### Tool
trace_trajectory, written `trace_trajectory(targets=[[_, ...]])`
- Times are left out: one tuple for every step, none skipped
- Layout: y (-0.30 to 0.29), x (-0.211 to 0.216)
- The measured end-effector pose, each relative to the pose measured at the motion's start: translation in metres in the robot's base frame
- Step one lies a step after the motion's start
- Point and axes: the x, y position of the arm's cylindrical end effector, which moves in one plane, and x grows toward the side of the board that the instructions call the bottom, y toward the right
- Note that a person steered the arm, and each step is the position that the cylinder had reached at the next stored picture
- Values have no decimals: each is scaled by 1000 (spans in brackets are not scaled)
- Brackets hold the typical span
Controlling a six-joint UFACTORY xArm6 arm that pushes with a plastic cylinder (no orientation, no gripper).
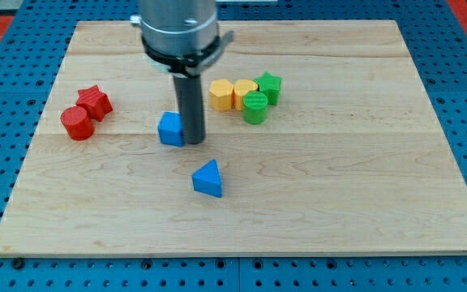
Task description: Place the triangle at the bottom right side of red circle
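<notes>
My tip (194, 141) rests on the board, touching the blue cube (170, 129)'s right side, holding nothing; blue triangle (208, 179) sits below; red circle (77, 123) far left; arm's top cut off.

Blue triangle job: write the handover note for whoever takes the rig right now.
My tip rests on the board right beside the blue cube, on that cube's right, above the blue triangle and clear of it.
The red circle sits at the view's left, touching the red star.
Done: nothing visible; the triangle lies well to the circle's right, near the board's middle.
Left: push the triangle leftward until it sits just below and right of the circle.
</notes>
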Motion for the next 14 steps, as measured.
trace_trajectory(targets=[[-52,-11],[-61,-10],[13,66],[95,112],[116,107],[125,72],[183,84],[186,155],[140,138],[146,94],[70,54],[-41,35],[-70,48],[-38,79]])
